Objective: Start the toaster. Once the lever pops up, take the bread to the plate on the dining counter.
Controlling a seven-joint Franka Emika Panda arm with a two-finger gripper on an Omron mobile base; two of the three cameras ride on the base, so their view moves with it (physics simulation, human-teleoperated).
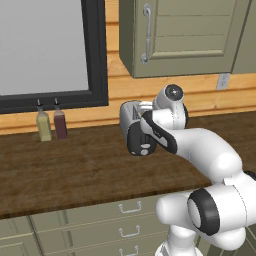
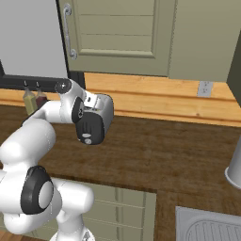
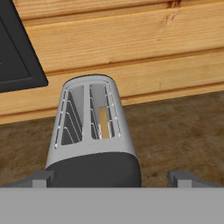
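Note:
The chrome toaster (image 3: 92, 131) stands on the dark wooden worktop by the wood-panelled wall, its black end face toward the hand camera. The bread (image 3: 103, 122) sits down in the right-hand slot as a tan strip; the left slot is empty. My gripper (image 3: 111, 178) is open just above the black end, one fingertip on each side, holding nothing. In the base views my forearm crosses in front of the toaster (image 1: 131, 120) (image 2: 101, 113). The lever (image 1: 144, 149) (image 2: 86, 138) is a small pale tab low on the black face. The plate and dining counter are out of view.
Two bottles (image 1: 44, 125) (image 1: 60, 124) stand at the wall left of the toaster, under a black-framed window (image 1: 95, 55). Wall cabinets (image 1: 185, 35) hang above. A sink (image 2: 212, 228) and a grey vessel (image 2: 234, 169) lie to the right. Drawers (image 1: 130, 206) run beneath the worktop.

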